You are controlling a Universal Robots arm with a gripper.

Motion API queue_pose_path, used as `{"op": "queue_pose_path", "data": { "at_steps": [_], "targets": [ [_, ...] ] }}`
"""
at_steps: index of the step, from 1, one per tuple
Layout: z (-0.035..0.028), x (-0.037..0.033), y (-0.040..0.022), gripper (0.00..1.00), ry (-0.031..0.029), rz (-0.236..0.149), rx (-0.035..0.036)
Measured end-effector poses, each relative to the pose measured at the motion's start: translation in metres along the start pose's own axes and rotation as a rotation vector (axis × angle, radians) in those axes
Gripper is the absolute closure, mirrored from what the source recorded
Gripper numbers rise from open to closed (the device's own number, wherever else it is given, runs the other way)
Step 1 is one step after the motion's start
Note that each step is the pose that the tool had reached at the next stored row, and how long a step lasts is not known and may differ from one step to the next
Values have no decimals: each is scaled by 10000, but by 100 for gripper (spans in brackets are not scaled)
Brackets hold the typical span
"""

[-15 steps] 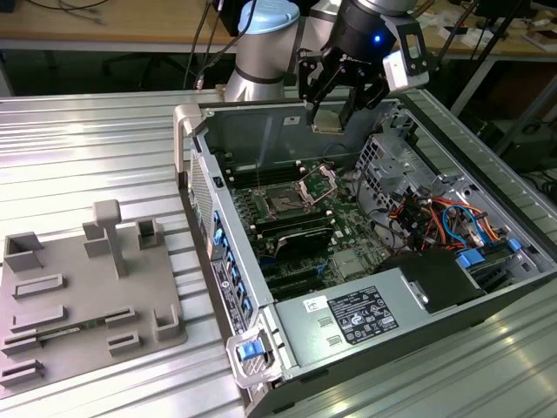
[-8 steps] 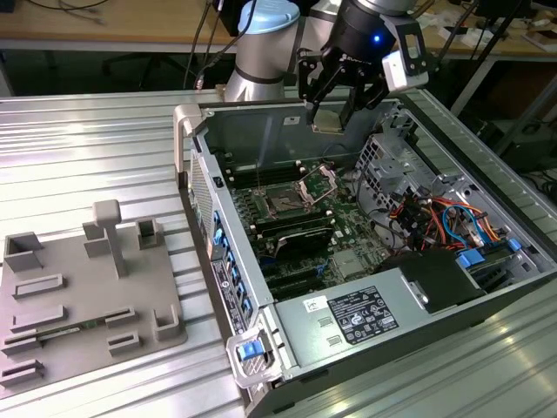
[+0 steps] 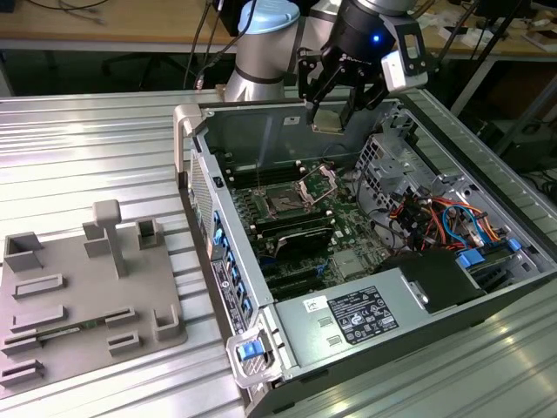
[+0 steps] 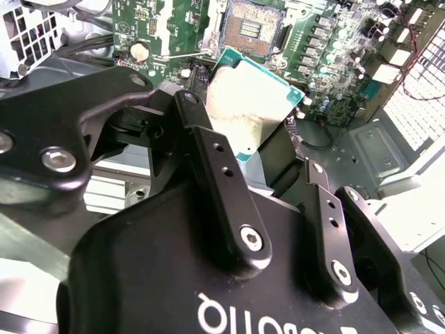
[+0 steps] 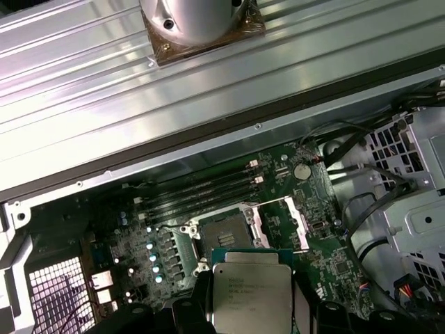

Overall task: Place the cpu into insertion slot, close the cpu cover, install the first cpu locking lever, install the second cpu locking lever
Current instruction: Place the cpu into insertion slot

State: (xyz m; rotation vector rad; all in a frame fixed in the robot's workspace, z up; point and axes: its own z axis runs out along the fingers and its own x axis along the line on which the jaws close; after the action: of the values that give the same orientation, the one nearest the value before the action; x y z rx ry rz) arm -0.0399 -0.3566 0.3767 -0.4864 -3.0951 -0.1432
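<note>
Nearest, gripper [image 4: 240, 129] fingers closed on the cpu [image 4: 250, 97], hovering high over the insertion slot [image 3: 285, 201], far inside the case [image 3: 228, 287]; cpu cover [image 3: 320, 181] raised at the exterior view's right. Could bend socket pins if lowered tilted or misrotated.

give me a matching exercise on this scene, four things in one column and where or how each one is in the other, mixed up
Things:
1 cpu
2 slot
3 cover
4 grey tray

States:
a flipped open
b on the table
c held in the pincer
d empty, in the green board

Pairs: 1-c, 2-d, 3-a, 4-b
</note>
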Motion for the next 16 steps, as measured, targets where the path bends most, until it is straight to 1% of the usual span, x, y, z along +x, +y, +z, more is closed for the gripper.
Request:
{"op": "queue_pose_path", "data": {
  "at_steps": [16],
  "targets": [
    [0, 0, 1, 45, -42, 474, -10]
  ]
}}
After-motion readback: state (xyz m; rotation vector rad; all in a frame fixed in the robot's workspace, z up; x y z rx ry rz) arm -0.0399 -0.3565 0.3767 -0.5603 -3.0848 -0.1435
